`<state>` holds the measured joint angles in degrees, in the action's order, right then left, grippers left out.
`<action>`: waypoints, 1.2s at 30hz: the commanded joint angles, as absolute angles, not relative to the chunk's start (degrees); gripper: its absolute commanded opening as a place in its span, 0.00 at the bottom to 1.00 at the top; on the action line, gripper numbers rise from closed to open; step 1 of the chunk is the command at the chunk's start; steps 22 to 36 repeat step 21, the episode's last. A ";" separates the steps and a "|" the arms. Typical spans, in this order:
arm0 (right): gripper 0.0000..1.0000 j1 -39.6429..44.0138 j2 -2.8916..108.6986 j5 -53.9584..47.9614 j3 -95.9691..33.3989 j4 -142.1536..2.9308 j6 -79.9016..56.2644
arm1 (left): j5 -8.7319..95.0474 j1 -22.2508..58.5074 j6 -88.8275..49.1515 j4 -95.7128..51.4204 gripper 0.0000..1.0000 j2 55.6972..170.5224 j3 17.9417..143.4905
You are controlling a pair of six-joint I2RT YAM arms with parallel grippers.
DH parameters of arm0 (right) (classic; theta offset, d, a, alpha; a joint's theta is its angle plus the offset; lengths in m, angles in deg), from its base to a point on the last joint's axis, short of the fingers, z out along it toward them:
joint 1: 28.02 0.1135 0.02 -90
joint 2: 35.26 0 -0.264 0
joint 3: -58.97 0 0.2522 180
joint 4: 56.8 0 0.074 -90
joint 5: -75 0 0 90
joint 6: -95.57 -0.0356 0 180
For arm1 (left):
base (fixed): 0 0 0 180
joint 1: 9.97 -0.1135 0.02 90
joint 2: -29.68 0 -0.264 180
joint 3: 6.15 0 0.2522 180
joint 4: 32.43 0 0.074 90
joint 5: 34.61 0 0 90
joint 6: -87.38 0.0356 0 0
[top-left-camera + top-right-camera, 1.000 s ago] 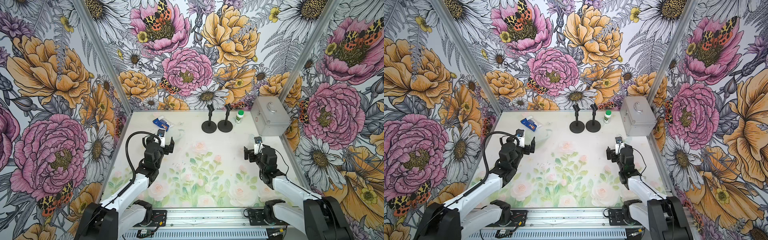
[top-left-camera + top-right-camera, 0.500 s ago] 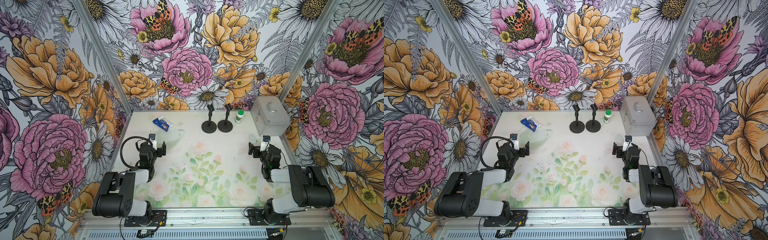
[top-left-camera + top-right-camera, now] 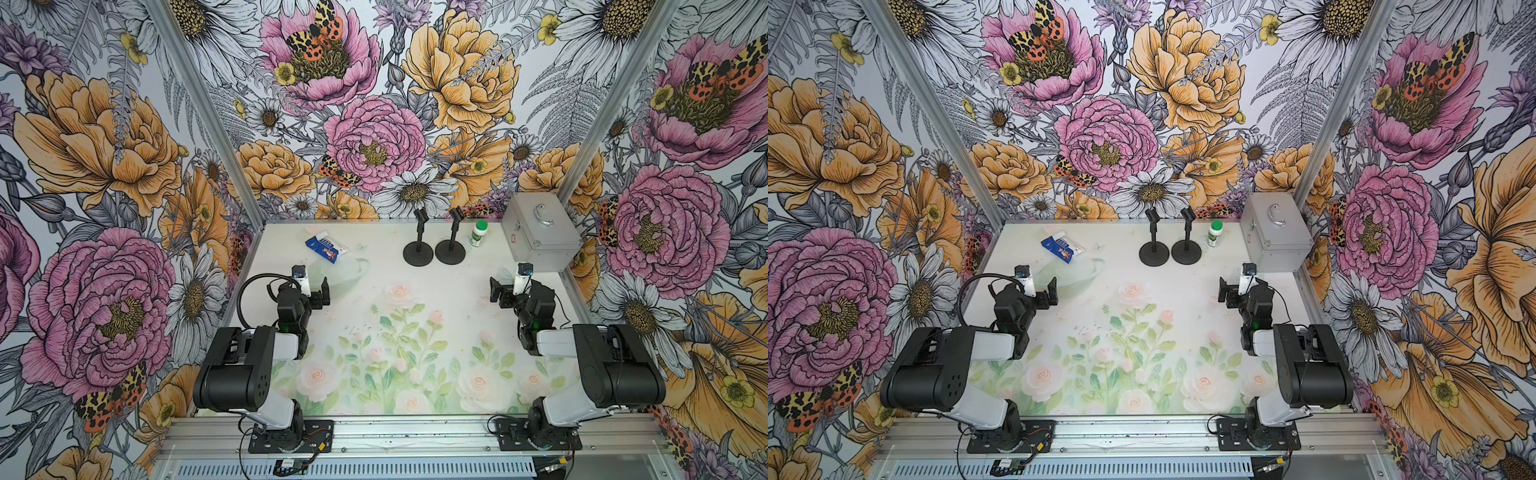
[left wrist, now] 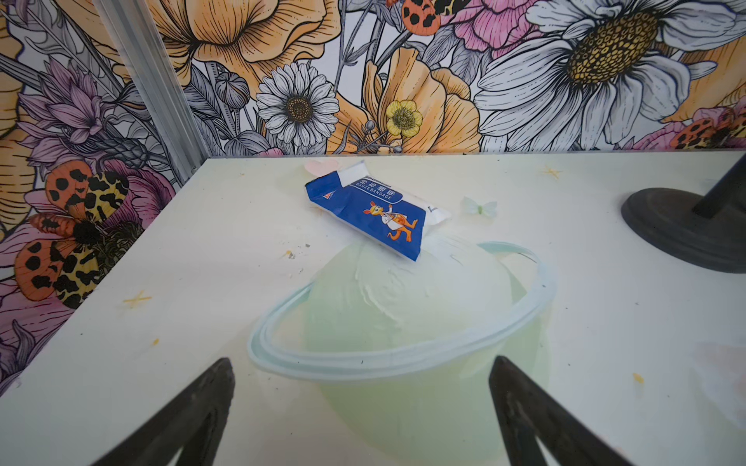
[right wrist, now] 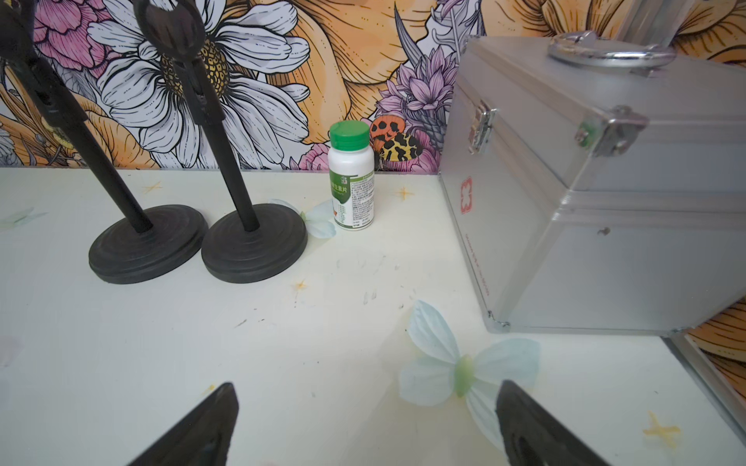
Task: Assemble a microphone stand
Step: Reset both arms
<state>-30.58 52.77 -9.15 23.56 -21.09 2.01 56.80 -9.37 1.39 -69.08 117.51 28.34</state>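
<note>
Noting left gripper [image 4: 361, 358] and right gripper [image 5: 367, 382] spread, empty; I see microphone stands [image 5: 254, 246] upright near aluminium first-aid case [image 5: 605, 210].

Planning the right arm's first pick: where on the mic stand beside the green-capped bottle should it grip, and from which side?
Probably grip the mic stand by its slim upright pole, about midway up, coming from the robot's side. The base is a low wide disc, hard to pinch. The second stand crowds one flank and the bottle the other; the near side is open.
</note>
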 commanded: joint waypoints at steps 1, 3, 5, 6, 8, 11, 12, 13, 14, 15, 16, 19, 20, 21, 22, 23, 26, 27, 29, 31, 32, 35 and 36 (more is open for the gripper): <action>1.00 -30.62 52.37 -11.21 22.60 -22.11 2.50 | 55.97 -10.11 0.05 -69.42 0.99 117.53 29.94; 1.00 -30.61 52.32 -11.17 22.57 -22.16 2.54 | 54.48 -11.11 -0.85 -69.07 0.99 117.64 30.19; 1.00 -30.61 52.36 -11.19 22.62 -22.18 2.53 | 53.80 -11.54 -1.13 -68.94 0.99 117.66 30.31; 1.00 -30.57 52.41 -11.13 22.53 -22.19 2.49 | 53.54 -11.69 -1.14 -68.85 0.99 117.66 30.29; 1.00 -30.63 52.45 -11.13 22.46 -22.44 2.49 | 53.51 -11.69 -1.19 -68.85 0.99 117.66 30.29; 1.00 -30.57 52.45 -11.13 22.33 -22.56 2.49 | 53.49 -11.68 -1.26 -68.85 0.99 117.66 30.29; 1.00 -30.57 52.52 -11.13 22.29 -22.49 2.50 | 53.49 -11.67 -1.18 -68.85 0.99 117.66 30.30; 1.00 -30.64 52.54 -11.13 22.27 -22.50 2.53 | 53.50 -11.66 -1.19 -68.85 0.99 117.66 30.29; 1.00 -30.58 52.46 -11.11 22.30 -22.61 2.50 | 53.51 -11.69 -1.25 -68.85 0.99 117.66 30.29; 1.00 -30.59 52.45 -11.13 22.29 -22.58 2.54 | 53.46 -11.65 -1.19 -68.85 0.99 117.64 30.29; 1.00 -30.59 52.44 -11.11 22.27 -22.59 2.57 | 53.45 -11.80 -1.22 -68.85 0.99 117.66 30.29; 1.00 -30.58 52.28 -11.21 22.52 -22.34 2.49 | 52.84 -12.01 -1.39 -68.85 0.99 117.69 30.31; 1.00 -30.64 52.32 -11.22 22.49 -22.40 2.50 | 52.80 -12.09 -1.29 -68.85 0.99 117.75 30.28; 1.00 -30.64 52.27 -11.22 22.45 -22.37 2.44 | 52.80 -12.10 -1.30 -68.85 0.99 117.75 30.29; 1.00 -30.64 52.27 -11.22 22.45 -22.37 2.44 | 52.80 -12.10 -1.30 -68.85 0.99 117.75 30.29; 1.00 -30.64 52.27 -11.22 22.45 -22.37 2.44 | 52.80 -12.10 -1.30 -68.85 0.99 117.75 30.29; 1.00 -30.64 52.27 -11.22 22.45 -22.37 2.44 | 52.80 -12.10 -1.30 -68.85 0.99 117.75 30.29; 1.00 -30.64 52.27 -11.22 22.45 -22.37 2.44 | 52.80 -12.10 -1.30 -68.85 0.99 117.75 30.29; 1.00 -30.64 52.27 -11.22 22.45 -22.37 2.44 | 52.80 -12.10 -1.30 -68.85 0.99 117.75 30.29; 1.00 -30.64 52.27 -11.22 22.45 -22.37 2.44 | 52.80 -12.10 -1.30 -68.85 0.99 117.75 30.29; 1.00 -30.64 52.27 -11.22 22.45 -22.37 2.44 | 52.80 -12.10 -1.30 -68.85 0.99 117.75 30.29; 1.00 -30.64 52.27 -11.22 22.45 -22.37 2.44 | 52.80 -12.10 -1.30 -68.85 0.99 117.75 30.29; 1.00 -30.64 52.27 -11.22 22.45 -22.37 2.44 | 52.80 -12.10 -1.30 -68.85 0.99 117.75 30.29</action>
